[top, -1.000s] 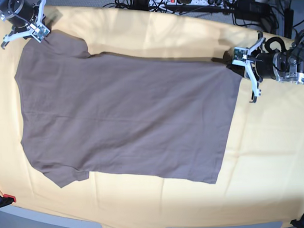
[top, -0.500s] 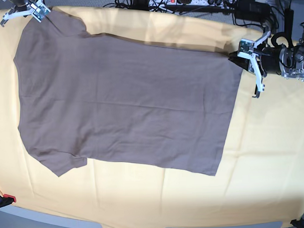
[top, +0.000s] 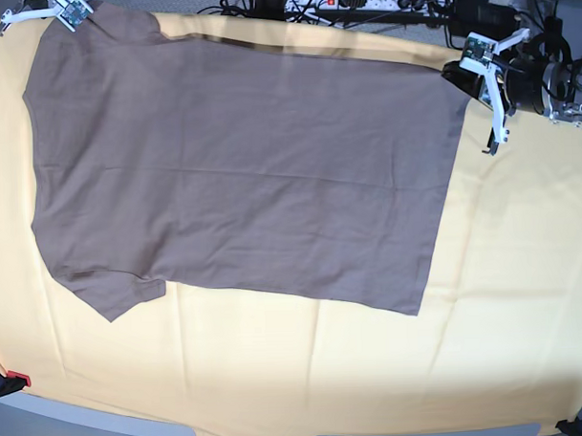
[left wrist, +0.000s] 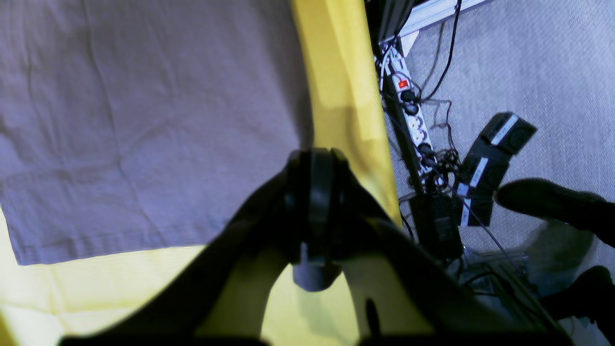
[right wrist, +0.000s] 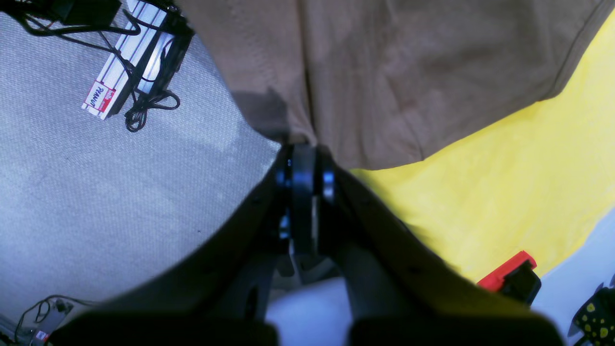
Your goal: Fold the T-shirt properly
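Observation:
The taupe T-shirt (top: 242,172) is spread out with its far side held up in the air and its near part on the yellow cloth, collar end to the left and hem to the right in the base view. My right gripper (top: 73,13) is at the far left corner, shut on the shirt's far shoulder. In the right wrist view its gripper (right wrist: 302,154) pinches the brown T-shirt (right wrist: 408,72) at its edge. My left gripper (top: 461,70) is at the far right, shut on the far hem corner. The left wrist view shows that gripper (left wrist: 312,158) closed where the T-shirt (left wrist: 144,120) ends.
The yellow cloth (top: 523,296) covers the table beyond the shirt on the near and right sides. Behind the far edge run a power strip (top: 350,1) and cables (left wrist: 432,163) on grey floor. A red clip (top: 17,381) sits at the near left corner.
Both grippers have moved toward the table's far edge, dragging the shirt's far side with them. The whole shirt has slid farther back and its far side is held higher.

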